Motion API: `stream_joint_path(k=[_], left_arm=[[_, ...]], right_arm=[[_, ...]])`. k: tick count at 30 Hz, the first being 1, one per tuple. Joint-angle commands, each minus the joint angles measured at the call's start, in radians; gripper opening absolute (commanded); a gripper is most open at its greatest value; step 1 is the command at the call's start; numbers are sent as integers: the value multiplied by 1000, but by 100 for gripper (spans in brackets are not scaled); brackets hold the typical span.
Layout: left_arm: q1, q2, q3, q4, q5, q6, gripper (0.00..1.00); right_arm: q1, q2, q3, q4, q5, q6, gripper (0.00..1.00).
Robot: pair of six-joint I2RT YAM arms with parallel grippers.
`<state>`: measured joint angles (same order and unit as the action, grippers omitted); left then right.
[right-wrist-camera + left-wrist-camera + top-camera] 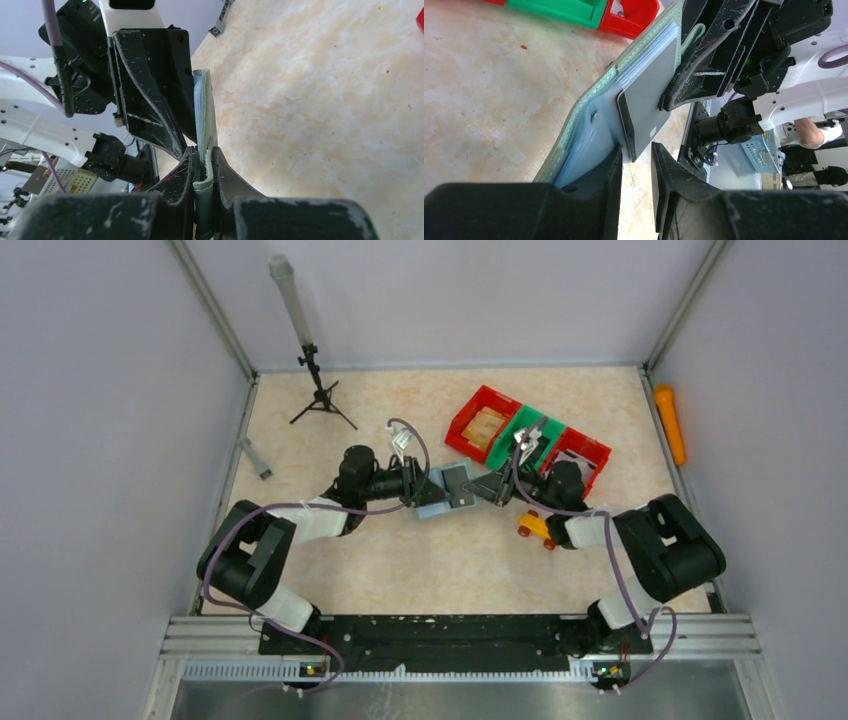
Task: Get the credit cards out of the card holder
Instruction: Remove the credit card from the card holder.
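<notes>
**Grey card partly out, my left jaws around its corner**

From above, my left gripper [428,492] and my right gripper [492,488] meet near the middle of the table. The card holder [450,503] is between them, just on the near side of the red and green bins [528,436], which sit toward the far right corner. A yellow toy car [535,527] lies beside my right arm.

At my left wrist, the holder [574,135] is open, showing its stitched green edge and clear sleeves. A dark grey card [646,107] sticks partly out of a sleeve. My left jaws stand apart on either side of the card's lower corner, with bare table showing in the gap.

At my right wrist, my right jaws are clamped on the holder's [205,110] edge, which I see edge-on.
</notes>
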<state>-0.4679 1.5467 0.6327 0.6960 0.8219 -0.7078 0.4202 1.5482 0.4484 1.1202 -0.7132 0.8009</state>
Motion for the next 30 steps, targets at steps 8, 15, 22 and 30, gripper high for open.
stream_joint_path(k=[8,15,22,30], left_arm=[[3,8,2,198,71,-83,19],[34,18,-10,201,58,-99,0],[65,5,-30,200,40,-109,0],[79,-29,-6,-27,-71,0,2]], right_arm=[[32,49,65,156,-96,54,0],[32,38,72,105,-83,24,19],[32,34,73,75,-66,13,6],[29,10,85,-48,-3,-43,0]])
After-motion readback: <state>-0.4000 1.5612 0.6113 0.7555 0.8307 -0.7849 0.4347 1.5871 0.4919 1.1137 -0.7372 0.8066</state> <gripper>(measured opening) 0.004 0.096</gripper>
